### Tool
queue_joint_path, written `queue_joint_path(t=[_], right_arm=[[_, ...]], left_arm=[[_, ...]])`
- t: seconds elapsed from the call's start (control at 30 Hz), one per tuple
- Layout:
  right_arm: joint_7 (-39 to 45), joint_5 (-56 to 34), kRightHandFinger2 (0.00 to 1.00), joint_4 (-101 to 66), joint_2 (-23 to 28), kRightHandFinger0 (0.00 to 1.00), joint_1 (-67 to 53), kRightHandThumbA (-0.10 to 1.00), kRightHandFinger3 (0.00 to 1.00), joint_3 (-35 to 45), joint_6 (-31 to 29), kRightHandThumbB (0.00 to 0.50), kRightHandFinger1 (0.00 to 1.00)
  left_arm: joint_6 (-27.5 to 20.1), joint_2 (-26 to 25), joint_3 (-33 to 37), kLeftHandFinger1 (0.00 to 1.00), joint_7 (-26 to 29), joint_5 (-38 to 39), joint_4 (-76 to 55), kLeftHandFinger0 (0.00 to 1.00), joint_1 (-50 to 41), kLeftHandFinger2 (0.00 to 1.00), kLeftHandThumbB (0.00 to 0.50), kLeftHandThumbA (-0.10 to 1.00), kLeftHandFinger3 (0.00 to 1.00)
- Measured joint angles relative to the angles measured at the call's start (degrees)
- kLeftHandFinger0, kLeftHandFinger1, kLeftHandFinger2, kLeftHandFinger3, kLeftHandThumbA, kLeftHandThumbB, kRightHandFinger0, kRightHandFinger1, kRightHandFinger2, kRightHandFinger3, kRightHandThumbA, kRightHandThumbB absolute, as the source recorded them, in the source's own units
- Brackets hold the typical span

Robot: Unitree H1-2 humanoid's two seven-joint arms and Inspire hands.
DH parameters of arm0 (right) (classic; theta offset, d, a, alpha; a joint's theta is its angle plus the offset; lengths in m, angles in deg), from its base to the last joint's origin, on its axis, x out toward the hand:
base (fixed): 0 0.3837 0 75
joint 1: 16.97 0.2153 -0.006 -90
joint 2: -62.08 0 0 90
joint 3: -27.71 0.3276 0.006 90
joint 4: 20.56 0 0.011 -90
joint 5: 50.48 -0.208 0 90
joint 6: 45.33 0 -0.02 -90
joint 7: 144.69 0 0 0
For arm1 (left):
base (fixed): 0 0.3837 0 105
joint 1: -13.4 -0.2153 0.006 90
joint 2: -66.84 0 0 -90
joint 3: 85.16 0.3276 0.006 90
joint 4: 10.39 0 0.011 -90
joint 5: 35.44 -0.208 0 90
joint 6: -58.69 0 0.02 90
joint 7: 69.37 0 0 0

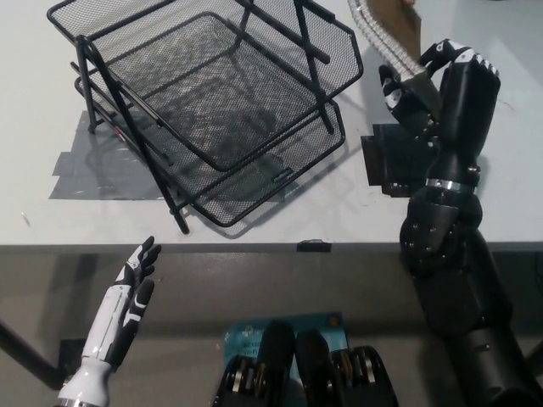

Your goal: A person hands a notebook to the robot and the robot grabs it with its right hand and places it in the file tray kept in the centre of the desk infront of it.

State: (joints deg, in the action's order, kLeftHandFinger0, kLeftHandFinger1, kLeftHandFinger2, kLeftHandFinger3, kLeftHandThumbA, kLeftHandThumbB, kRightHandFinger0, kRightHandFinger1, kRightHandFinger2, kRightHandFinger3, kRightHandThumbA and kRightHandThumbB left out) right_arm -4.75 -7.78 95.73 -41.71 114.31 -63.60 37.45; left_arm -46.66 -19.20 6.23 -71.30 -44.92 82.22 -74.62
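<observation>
1. Fingers of the black right hand (433, 85) are wrapped around the lower edge of the notebook (399, 34), the thumb side curled in from the left and the fingertips (462, 55) hooked over from the right.
2. Notebook sits up and to the left of that hand, tilted, with its spiral binding (377, 38) running diagonally along the left edge and its brown cover facing up; its top runs out of the picture's upper edge, where a small part of a person's hand (413, 3) shows.
3. File tray (212, 102), a black wire-mesh stack of tiers on a slanted frame, stands well to the left of the right hand on the pale surface (51, 220), with no contact between hand and tray.
4. Directly below the right hand, a dark flat patch (394, 165) lies on the surface, partly covered by the forearm.
5. Grey tape strips (93, 174) lie under the tray's far left side.
6. White left hand (127, 301) rests low and far to the left of the right hand, below the surface's front edge, with fingers straight and slightly apart, holding nothing.
</observation>
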Motion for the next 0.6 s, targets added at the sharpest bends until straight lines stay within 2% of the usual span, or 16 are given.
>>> queue_joint_path(t=[0.1, 0.2, 0.27, 0.3, 0.33, 0.4, 0.47, 0.5, 0.6], right_arm=[[-0.23, 0.09, 0.00, -1.40, 0.05, 0.00, -0.01, 0.82, 0.04, 0.32, 0.79, 0.000, 0.00], [-0.31, 0.09, 0.00, -2.82, 0.33, 0.00, -0.09, 0.83, 0.00, 0.67, 1.33, 0.021, 0.00], [-0.31, 0.10, 0.01, -3.99, 0.70, 0.00, -0.20, 0.81, 0.00, 0.93, 1.84, 0.010, 0.00], [-0.33, 0.09, 0.05, -4.67, 0.76, 0.00, -0.32, 0.81, 0.12, 1.18, 2.03, 0.006, 0.00], [-0.34, 0.09, 0.05, -5.74, 0.90, 0.00, -0.53, 0.85, 0.12, 1.59, 2.19, 0.004, 0.00], [-0.26, 0.02, 0.03, -8.60, 1.01, 0.00, -1.22, 0.84, 0.06, 2.38, 2.60, 0.000, 0.00], [-0.24, 0.05, 0.03, -12.05, 1.22, 0.00, -2.04, 0.72, 0.00, 3.05, 3.15, 0.000, 0.00], [-0.23, 0.11, 0.10, -13.58, 1.36, 0.00, -2.27, 0.67, 0.00, 3.31, 3.35, 0.000, 0.00], [-0.17, 0.25, 0.11, -17.76, 1.85, 0.00, -2.79, 0.79, 0.00, 4.04, 3.90, 0.000, 0.00]], left_arm=[[0.00, 0.00, 0.00, 1.00, 0.00, -0.04, 0.00, 1.00, 0.00, 1.00, 0.325, 1.00, 1.00], [0.00, 0.00, 0.00, 1.00, 0.00, -0.05, 0.00, 1.00, -0.01, 1.00, 0.319, 1.00, 1.00], [0.00, 0.00, 0.00, 1.00, 0.00, -0.05, 0.00, 1.00, 0.00, 1.00, 0.326, 1.00, 1.00], [0.00, 0.00, -0.01, 1.00, 0.00, -0.05, 0.00, 1.00, -0.01, 1.00, 0.331, 1.00, 1.00], [0.00, 0.00, -0.01, 1.00, 0.00, -0.04, 0.00, 1.00, -0.02, 1.00, 0.330, 1.00, 1.00], [0.00, 0.00, -0.01, 1.00, -0.01, -0.02, 0.01, 1.00, -0.02, 1.00, 0.322, 1.00, 1.00], [0.00, 0.00, -0.02, 1.00, 0.00, 0.01, 0.02, 1.00, -0.03, 1.00, 0.308, 1.00, 1.00], [0.00, 0.00, -0.02, 1.00, 0.00, 0.02, 0.03, 1.00, -0.03, 1.00, 0.307, 1.00, 1.00], [0.00, 0.00, -0.02, 1.00, -0.01, 0.07, 0.04, 1.00, -0.03, 1.00, 0.328, 1.00, 1.00]])
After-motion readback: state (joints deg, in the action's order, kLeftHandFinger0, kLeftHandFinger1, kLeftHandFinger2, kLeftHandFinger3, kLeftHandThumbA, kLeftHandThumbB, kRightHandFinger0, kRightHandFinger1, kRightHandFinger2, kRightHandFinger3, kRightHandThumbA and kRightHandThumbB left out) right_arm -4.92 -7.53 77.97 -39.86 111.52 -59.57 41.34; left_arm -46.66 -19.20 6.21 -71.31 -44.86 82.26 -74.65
